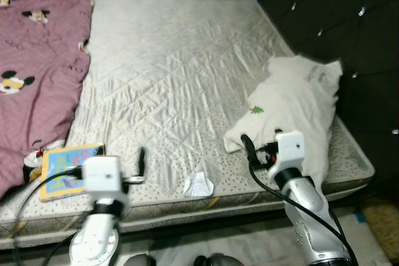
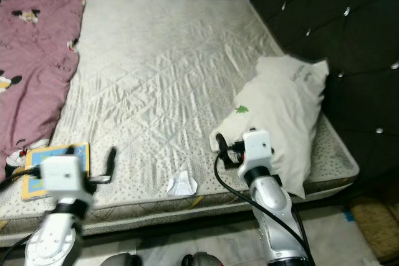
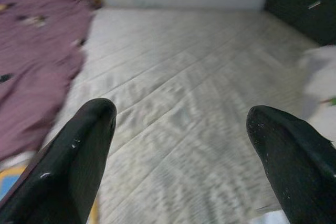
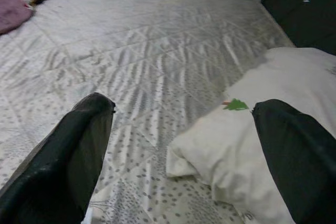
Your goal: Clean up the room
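Bed [image 1: 174,73] as landmark: bare grey-white quilted mattress, dark tufted headboard [image 1: 349,35] along its right side.

White pillow [image 1: 299,113] with a small green tree mark lies at the mattress's near right corner, against the headboard. Purple blanket [image 1: 37,60] with cartoon mouse print covers the bed's left side. A colourful picture book [image 1: 68,167] sits at the near left edge of the mattress, just below the blanket's hem. A small crumpled white paper [image 1: 199,184] rests on the near edge of the bed, roughly midway between book and pillow.

Left gripper [image 3: 184,145] hovers above the near left edge of the bed, just beside the book; fingers [image 3: 79,161] spread wide, nothing between them. One black finger shows in the head view, standing up above the mattress edge.

Right gripper [image 4: 189,140] hovers at the pillow's near end, over the mattress; fingers [image 4: 68,156] spread wide and empty, the pillow's corner seen between them.
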Available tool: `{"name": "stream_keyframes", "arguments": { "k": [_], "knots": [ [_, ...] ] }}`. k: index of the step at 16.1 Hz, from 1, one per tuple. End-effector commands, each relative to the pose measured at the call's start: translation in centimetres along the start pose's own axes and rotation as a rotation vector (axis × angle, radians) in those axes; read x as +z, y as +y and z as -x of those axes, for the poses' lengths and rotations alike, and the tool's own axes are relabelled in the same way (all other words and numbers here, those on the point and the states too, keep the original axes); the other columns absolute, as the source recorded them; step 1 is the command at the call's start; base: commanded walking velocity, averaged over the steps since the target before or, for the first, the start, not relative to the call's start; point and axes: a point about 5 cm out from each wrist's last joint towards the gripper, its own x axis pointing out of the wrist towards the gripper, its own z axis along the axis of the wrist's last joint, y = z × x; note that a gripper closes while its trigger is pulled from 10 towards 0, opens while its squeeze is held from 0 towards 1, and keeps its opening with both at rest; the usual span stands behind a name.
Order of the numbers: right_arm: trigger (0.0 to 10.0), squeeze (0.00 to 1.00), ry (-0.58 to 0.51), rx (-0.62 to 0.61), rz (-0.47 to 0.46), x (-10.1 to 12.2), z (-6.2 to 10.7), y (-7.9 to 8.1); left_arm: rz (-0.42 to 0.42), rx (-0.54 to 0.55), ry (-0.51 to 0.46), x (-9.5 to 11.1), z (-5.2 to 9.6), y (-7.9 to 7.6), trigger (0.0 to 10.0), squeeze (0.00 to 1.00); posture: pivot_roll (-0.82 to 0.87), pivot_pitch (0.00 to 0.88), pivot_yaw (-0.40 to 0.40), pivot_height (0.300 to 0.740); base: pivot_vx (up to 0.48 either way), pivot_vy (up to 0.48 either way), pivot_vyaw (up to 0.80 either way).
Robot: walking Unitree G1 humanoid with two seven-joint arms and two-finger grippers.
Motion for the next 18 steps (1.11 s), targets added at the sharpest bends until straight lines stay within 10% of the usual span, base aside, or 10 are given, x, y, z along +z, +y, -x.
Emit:
{"name": "stream_keyframes", "arguments": {
  "k": [1, 18],
  "knots": [
    [10.0, 0.0, -0.003, -0.01, -0.006, -0.1, 0.0, -0.1, -0.021, -0.01, 0.003, -0.2, 0.0, 0.0, 10.0, 0.0, 0.01, 0.153, -0.128, 0.74, 0.0, 0.0, 0.0],
    [10.0, 0.0, -0.055, -0.035, -0.045, 0.7, -1.7, 2.7, 0.032, 0.023, -0.06, 0.8, -2.7, 1.3, 10.0, 0.0, 0.04, 0.167, -0.098, 0.74, 0.0, 0.0, 0.23]
  ]
}}
